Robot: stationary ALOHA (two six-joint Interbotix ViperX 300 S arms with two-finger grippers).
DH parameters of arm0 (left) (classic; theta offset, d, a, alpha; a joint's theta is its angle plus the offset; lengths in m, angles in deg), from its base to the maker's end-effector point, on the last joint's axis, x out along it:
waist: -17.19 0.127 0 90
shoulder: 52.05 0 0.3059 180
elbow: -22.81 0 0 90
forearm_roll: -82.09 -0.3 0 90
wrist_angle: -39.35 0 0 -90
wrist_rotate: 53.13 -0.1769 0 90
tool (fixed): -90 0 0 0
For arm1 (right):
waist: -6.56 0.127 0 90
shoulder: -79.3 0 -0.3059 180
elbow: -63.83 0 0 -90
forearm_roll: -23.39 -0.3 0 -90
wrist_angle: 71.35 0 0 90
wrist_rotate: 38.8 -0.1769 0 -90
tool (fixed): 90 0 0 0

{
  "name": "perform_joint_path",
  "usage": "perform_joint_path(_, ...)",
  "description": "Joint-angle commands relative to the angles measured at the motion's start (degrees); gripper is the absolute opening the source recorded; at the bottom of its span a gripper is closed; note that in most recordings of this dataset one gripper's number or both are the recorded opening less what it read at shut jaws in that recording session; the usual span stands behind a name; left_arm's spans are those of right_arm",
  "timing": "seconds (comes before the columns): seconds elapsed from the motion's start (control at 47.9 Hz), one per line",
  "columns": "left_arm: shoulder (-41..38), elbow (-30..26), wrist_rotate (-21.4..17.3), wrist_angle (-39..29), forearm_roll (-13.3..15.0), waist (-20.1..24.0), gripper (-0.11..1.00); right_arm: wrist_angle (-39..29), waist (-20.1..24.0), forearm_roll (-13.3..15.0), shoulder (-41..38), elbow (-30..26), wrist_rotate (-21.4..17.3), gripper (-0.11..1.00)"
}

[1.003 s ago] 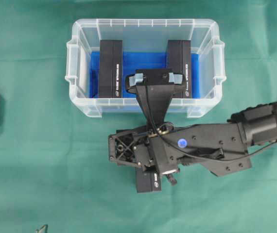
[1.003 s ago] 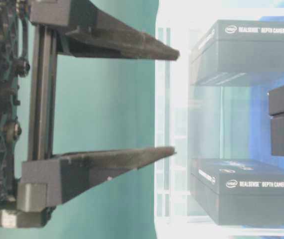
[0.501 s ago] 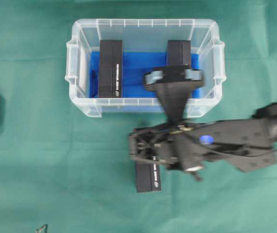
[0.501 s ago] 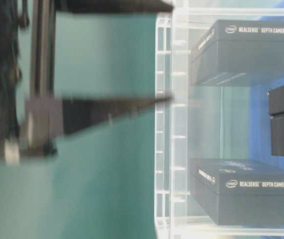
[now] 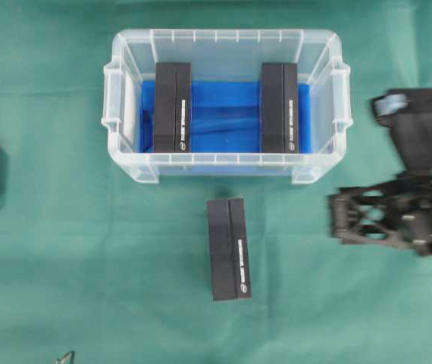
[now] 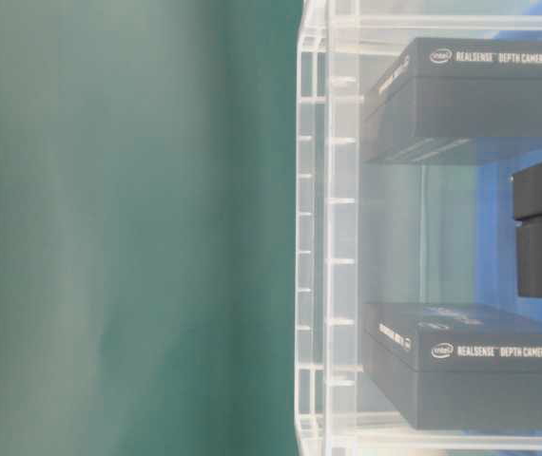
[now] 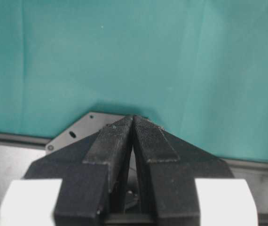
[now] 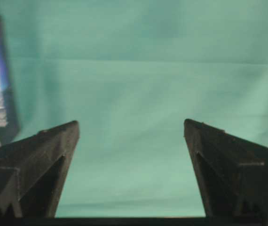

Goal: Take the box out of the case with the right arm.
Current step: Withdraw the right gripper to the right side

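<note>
From overhead I see the case [image 5: 226, 102], clear plastic with a blue cloth [image 5: 223, 106] on its bottom, sitting on the green surface [image 5: 64, 250]. Two black boxes stand on edge inside it, the left box [image 5: 172, 107] and the right box [image 5: 279, 107], well apart with bare cloth between them. A third box [image 5: 228, 249] lies on the surface just in front of the case, outside it, touching nothing. On the table-level view the boxes in the case read "RealSense Depth Camera D435i".

My right arm [image 5: 398, 220] is off at the right edge, well apart from the third box. Its right end effector [image 8: 131, 129] is released, fingers spread wide over bare green with nothing between them. The left end effector [image 7: 133, 123] is clenched, fingertips together, empty, above the surface's edge.
</note>
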State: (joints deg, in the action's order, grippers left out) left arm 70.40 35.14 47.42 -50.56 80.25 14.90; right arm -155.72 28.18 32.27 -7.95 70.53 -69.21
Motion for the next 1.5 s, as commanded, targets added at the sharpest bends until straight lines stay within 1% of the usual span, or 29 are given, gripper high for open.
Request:
perform_joint_path(0.0, -0.09, -0.53, -0.09, 0.26, -0.18, 0.26, 0.0, 0.09, 1.23, -0.09, 5.01, 2.81, -0.62, 0.89)
perform_joint_path(0.125, 0.09, -0.44, -0.35, 0.35, -0.26, 0.26, 0.0, -0.88, 2.72, -0.09, 9.32, 6.15, -1.14, 0.9)
perform_joint_path(0.251, 0.62, -0.35, -1.49, 0.26, -0.44, 0.26, 0.0, -2.64, 3.08, -0.09, 12.13, 7.91, -1.14, 0.89)
perform_joint_path(0.543, 1.05, -0.26, -1.67, 0.26, -0.44, 0.26, 0.0, -3.08, 2.72, 0.26, 12.22, 8.17, -0.53, 0.89)
perform_joint_path(0.69, 0.88, -0.09, -1.67, 0.26, -0.53, 0.26, 0.0, -3.08, 0.35, 0.44, 12.48, 8.53, 0.97, 0.89)
perform_joint_path(0.731, 0.88, -0.09, -1.67, 0.26, -0.44, 0.26, 0.0, -3.08, -0.88, 0.53, 12.66, 8.61, 2.02, 0.89)
perform_joint_path(0.836, 0.88, 0.09, -1.67, 0.35, -0.44, 0.26, 0.0, -3.08, -5.27, 0.7, 13.54, 9.32, 6.42, 0.89)
perform_joint_path(1.087, 1.05, 0.26, -1.67, 0.35, -0.44, 0.26, 0.0, -2.55, -18.63, 0.88, 15.47, 10.37, 20.21, 0.89)
perform_joint_path(1.107, 1.05, 0.26, -1.67, 0.35, -0.44, 0.26, 0.0, -2.55, -20.13, 0.88, 15.64, 10.46, 21.8, 0.89)
perform_joint_path(1.275, 0.97, 0.26, -1.67, 0.35, -0.44, 0.26, 0.0, -2.11, -27.69, 0.88, 15.82, 10.55, 29.71, 0.89)
perform_joint_path(1.379, 0.97, 0.26, -1.67, 0.35, -0.44, 0.26, 0.0, -0.79, -30.32, 0.88, 15.82, 10.81, 32.78, 0.89)
perform_joint_path(1.483, 0.88, 0.26, -1.58, 0.35, -0.44, 0.26, 0.0, 0.62, -31.55, 0.88, 15.82, 11.07, 33.66, 0.89)
